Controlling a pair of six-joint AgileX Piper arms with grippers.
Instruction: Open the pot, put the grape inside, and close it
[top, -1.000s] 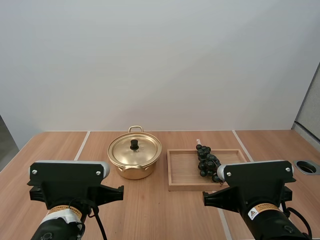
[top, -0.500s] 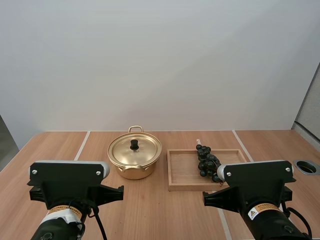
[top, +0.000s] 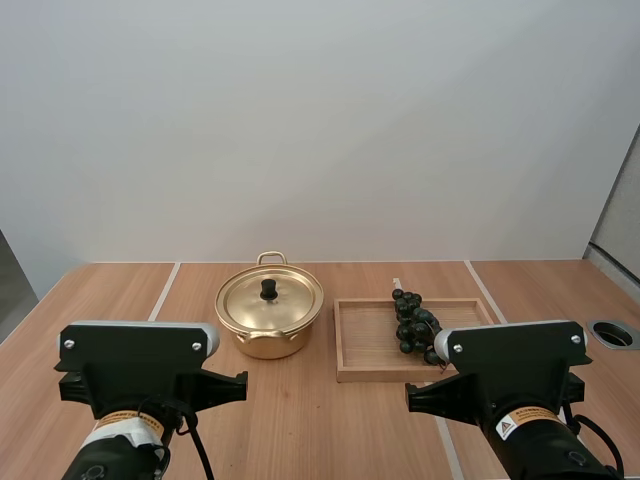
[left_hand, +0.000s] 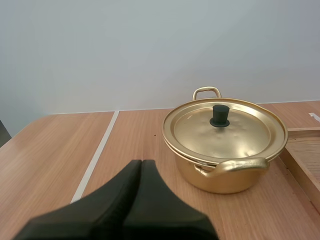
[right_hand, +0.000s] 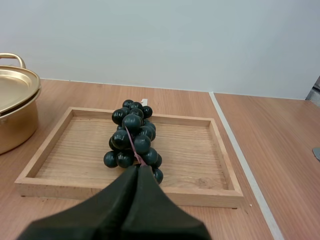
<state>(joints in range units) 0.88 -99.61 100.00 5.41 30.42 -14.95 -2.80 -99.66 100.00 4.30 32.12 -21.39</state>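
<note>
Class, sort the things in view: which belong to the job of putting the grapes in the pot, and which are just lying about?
For the job: pot, lid, grapes.
Lying about: wooden tray under the grapes, table.

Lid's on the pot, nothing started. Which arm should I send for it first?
Left. The left gripper, shut, faces the pot with the lid's knob ahead of it; the right gripper, also shut, points at the grapes in the tray.
</note>
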